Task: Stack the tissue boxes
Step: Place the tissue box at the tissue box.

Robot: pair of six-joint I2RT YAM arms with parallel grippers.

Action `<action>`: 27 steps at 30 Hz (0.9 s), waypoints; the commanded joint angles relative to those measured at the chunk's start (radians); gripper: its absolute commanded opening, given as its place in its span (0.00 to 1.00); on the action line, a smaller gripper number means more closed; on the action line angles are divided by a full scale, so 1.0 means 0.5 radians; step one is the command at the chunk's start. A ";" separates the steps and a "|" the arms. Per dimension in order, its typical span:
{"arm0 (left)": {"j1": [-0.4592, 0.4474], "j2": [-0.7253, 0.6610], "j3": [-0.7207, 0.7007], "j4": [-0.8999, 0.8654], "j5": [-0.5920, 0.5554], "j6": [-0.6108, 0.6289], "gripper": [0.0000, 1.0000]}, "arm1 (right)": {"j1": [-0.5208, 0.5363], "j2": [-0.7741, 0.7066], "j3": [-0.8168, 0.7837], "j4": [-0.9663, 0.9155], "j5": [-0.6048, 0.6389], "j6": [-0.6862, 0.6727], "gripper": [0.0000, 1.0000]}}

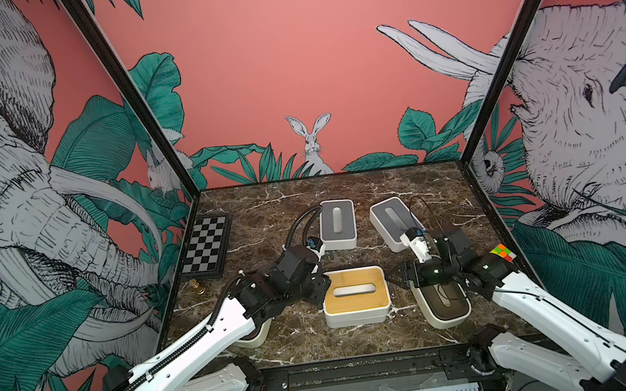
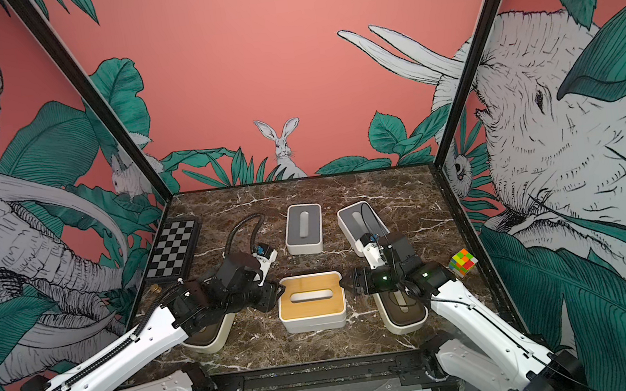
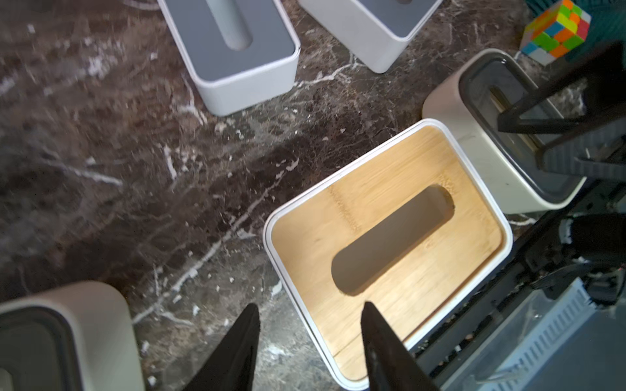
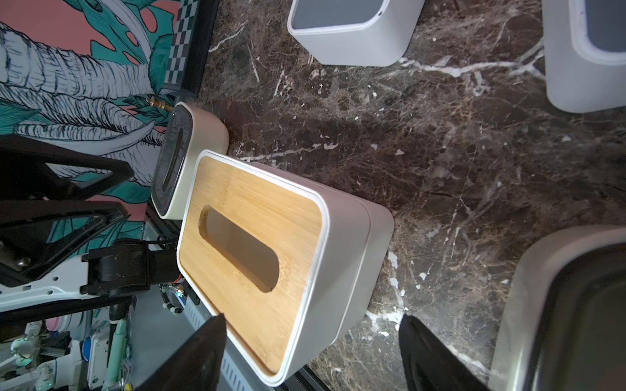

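Near edge of the desk (image 1: 281, 344), centre: 2 bamboo-lidded boxes (image 1: 355, 295) stood stacked. My left fingers (image 3: 237, 345) were apart at the stack's left end and my right fingers (image 4: 426, 355) apart at its right end, neither clamping anything. The left dark-lidded box (image 2: 209, 337) and right dark-lidded box (image 1: 442, 302) flanked the stack, partly under my arms. Farther back, the centre grey-lidded box (image 1: 337, 224) and right grey-lidded box (image 1: 388, 219) sat singly.

No readable text, label or number anywhere.
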 commanded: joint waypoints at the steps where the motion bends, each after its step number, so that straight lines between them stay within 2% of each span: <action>1: 0.012 -0.021 -0.107 -0.006 0.128 -0.449 0.49 | 0.042 0.001 0.045 -0.078 0.046 0.052 0.73; 6: 0.023 -0.044 -0.148 0.086 0.142 -0.499 0.48 | 0.121 -0.008 -0.009 0.009 0.103 0.131 0.60; 14: 0.036 -0.008 -0.187 0.134 0.144 -0.532 0.48 | 0.253 0.040 -0.053 0.128 0.146 0.193 0.62; 27: 0.040 -0.028 -0.316 0.308 0.110 -0.591 0.49 | 0.308 0.102 -0.054 0.171 0.112 0.170 0.63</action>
